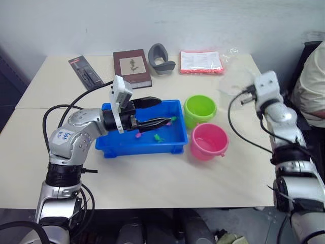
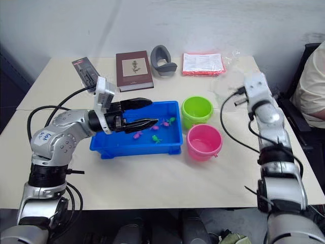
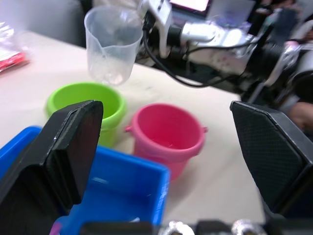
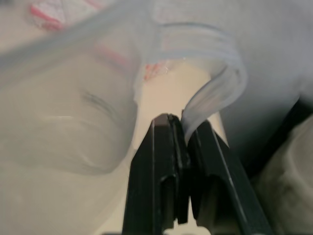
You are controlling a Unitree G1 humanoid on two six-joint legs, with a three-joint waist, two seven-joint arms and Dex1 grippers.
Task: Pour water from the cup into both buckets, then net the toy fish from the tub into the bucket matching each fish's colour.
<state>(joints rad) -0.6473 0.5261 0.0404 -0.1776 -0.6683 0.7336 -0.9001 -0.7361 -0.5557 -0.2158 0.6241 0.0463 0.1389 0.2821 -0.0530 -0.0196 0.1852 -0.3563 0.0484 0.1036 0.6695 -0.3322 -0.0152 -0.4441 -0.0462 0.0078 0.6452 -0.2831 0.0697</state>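
Right pincer (image 4: 183,142) clamped on the measuring jug's (image 3: 111,44) thin handle, jug held just behind the green bucket (image 1: 199,110). Light, slick, thin plastic; sloshing water; handle is the only sound hold. Left pincer (image 1: 152,112) wide over the blue tub (image 1: 175,147).

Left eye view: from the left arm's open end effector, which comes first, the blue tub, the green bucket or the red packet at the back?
1. Blue tub, directly beneath the left end effector.
2. Green bucket, just beyond the tub's right end.
3. Red packet, far back right.
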